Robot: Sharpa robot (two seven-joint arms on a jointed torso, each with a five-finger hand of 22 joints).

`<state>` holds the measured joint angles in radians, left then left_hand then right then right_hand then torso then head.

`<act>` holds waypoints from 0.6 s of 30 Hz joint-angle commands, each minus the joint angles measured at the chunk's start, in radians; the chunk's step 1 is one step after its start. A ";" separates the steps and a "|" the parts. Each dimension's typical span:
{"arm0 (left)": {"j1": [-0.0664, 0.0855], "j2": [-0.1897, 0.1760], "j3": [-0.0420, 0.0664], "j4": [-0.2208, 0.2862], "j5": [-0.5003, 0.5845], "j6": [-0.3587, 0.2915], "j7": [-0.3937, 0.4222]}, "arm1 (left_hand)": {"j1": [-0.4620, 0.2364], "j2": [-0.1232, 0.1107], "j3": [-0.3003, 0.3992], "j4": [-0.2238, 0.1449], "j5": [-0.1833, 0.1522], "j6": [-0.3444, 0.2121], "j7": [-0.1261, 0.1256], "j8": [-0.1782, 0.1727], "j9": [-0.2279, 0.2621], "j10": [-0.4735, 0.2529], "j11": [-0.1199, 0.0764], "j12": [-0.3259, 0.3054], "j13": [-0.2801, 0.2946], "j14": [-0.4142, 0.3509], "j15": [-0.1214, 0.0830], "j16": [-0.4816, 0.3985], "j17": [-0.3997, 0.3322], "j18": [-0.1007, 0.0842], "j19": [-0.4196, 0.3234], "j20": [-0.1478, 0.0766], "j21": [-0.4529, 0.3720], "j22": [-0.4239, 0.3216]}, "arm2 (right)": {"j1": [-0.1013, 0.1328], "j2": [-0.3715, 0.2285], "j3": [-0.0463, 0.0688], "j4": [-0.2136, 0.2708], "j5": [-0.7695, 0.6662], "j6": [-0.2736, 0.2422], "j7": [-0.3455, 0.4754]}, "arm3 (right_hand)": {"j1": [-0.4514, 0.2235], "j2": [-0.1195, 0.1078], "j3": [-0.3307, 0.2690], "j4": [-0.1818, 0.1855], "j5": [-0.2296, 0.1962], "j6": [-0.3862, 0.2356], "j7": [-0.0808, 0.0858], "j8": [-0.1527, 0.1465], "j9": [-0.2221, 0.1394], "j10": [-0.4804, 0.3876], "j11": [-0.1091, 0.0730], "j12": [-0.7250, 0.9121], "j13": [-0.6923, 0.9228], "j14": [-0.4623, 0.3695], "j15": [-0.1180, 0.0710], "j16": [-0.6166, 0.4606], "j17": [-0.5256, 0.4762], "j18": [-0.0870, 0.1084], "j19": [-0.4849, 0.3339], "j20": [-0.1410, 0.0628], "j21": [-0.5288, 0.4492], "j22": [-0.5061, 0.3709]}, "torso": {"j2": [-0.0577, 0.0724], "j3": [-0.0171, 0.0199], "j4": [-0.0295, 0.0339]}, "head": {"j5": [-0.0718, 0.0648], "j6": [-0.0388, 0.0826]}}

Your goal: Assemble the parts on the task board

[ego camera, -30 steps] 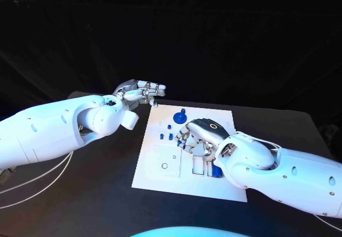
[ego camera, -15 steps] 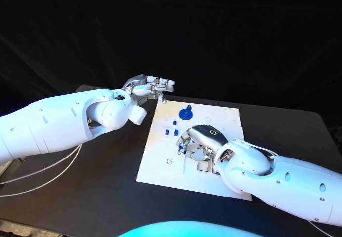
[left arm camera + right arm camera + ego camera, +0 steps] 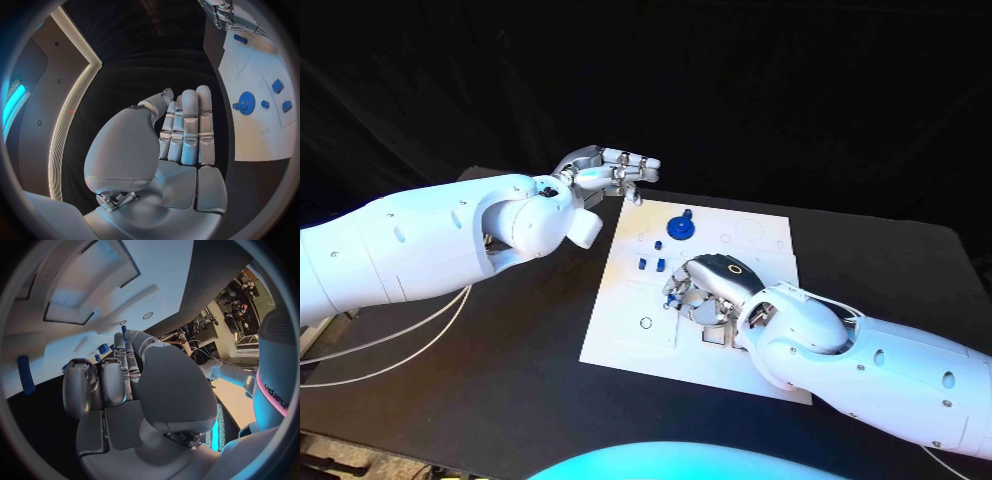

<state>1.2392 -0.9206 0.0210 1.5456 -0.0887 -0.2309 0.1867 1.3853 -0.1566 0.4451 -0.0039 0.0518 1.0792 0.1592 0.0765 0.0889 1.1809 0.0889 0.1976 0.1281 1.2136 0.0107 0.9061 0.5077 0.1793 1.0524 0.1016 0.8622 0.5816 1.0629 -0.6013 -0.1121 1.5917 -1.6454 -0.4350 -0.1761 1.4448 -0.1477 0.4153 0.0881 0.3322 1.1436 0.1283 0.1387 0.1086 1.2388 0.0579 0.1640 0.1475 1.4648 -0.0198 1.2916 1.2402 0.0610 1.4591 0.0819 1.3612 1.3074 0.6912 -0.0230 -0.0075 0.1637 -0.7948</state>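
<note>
While my right robot hand (image 3: pixel 708 290) sits low over the middle of the task board (image 3: pixel 625 335), fingers curled above the white plate, I read the step in hand as seating or picking one of the small blue parts there. A blue part (image 3: pixel 672 297) peeks out at its fingertips on the left side, but I cannot tell whether the fingers hold it or merely touch beside it.

My left robot hand (image 3: pixel 607 171) hovers off the board's far left corner, above the bench (image 3: pixel 516 380), fingers drawn together and nothing visible in them in the left wrist view (image 3: pixel 181 132), so I take it as part open and empty.

The blue gear (image 3: pixel 679 227) stands on the far part of the board, and three small blue pieces (image 3: pixel 649 264) lie just nearer, left of the right robot hand.

Next, I judge, I must confirm the grasp before lowering, then line the part up with its recess.

The right palm hides the work spot from the head camera. In the right wrist view a blue part (image 3: pixel 24 374) lies clear of the hand, but the fingertips' contact is too small to make out.
</note>
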 commanded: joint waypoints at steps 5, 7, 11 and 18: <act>0.001 0.002 0.001 0.004 0.006 0.015 0.009 | 0.008 0.005 -0.002 -0.003 -0.001 0.001 0.005 -0.004 -0.001 -0.005 0.000 0.004 0.002 -0.006 0.000 -0.002 -0.001 0.005 0.007 -0.001 -0.006 -0.001 | -0.003 0.008 0.000 -0.010 -0.010 0.012 0.007 | -0.006 0.000 0.003 -0.002 -0.003 0.007 -0.003 0.003 0.002 0.002 -0.003 -0.004 0.000 0.050 -0.004 0.004 0.002 -0.015 0.014 0.000 0.007 0.163 | 0.000 0.0004 -0.0002 | 0.005 -0.002; 0.001 0.002 0.001 0.004 0.006 0.016 0.008 | 0.008 0.005 -0.002 -0.003 -0.001 0.001 0.005 -0.004 -0.001 -0.005 0.000 0.004 0.002 -0.006 0.000 -0.002 -0.001 0.005 0.007 -0.001 -0.006 -0.001 | -0.003 0.010 0.000 -0.013 -0.011 0.012 0.007 | -0.007 0.000 0.003 -0.002 -0.004 0.007 -0.003 0.003 0.002 0.002 -0.004 -0.004 0.000 0.050 -0.004 0.005 0.002 -0.016 0.015 0.000 0.008 0.164 | 0.000 0.0004 -0.0003 | 0.007 -0.003; 0.001 0.002 0.001 0.004 0.006 0.018 0.007 | 0.009 0.005 -0.002 -0.004 -0.001 0.000 0.005 -0.004 -0.002 -0.005 0.000 0.005 0.002 -0.007 0.000 -0.003 -0.002 0.005 0.007 -0.001 -0.007 -0.002 | -0.004 0.012 0.000 -0.016 -0.011 0.014 0.006 | -0.007 0.000 0.003 -0.003 -0.004 0.007 -0.003 0.003 0.002 0.002 -0.004 -0.005 0.000 0.050 -0.004 0.006 0.003 -0.016 0.015 0.000 0.009 0.164 | 0.000 -0.0001 0.0003 | 0.007 -0.005; 0.001 0.002 0.001 0.003 0.006 0.019 0.004 | 0.009 0.005 -0.002 -0.004 -0.001 0.000 0.005 -0.004 -0.002 -0.005 0.000 0.005 0.002 -0.007 0.000 -0.003 -0.002 0.005 0.007 -0.001 -0.007 -0.002 | -0.004 0.013 -0.001 -0.014 -0.009 0.022 0.009 | -0.007 0.000 0.003 -0.003 -0.004 0.007 -0.003 0.003 0.002 0.002 -0.004 -0.005 0.000 0.050 -0.004 0.006 0.003 -0.016 0.016 0.000 0.009 0.164 | -0.001 -0.0001 -0.0002 | 0.009 -0.008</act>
<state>1.2392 -0.9205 0.0210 1.5463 -0.0884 -0.2291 0.1855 1.3853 -0.1566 0.4451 -0.0039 0.0518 1.0793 0.1592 0.0765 0.0880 1.1810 0.0888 0.1976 0.1290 1.2136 0.0107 0.9061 0.5068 0.1794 1.0524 0.1016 0.8575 0.5807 1.0598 -0.5893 -0.1123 1.5762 -1.6460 -0.4311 -0.1755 1.4448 -0.1477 0.4153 0.0882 0.3305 1.1461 0.1256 0.1376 0.1091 1.2399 0.0591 0.1641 0.1477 1.4648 -0.0198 1.2916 1.2420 0.0611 1.4591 0.0819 1.3680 1.3080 0.6905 -0.0229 -0.0075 0.1722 -0.8019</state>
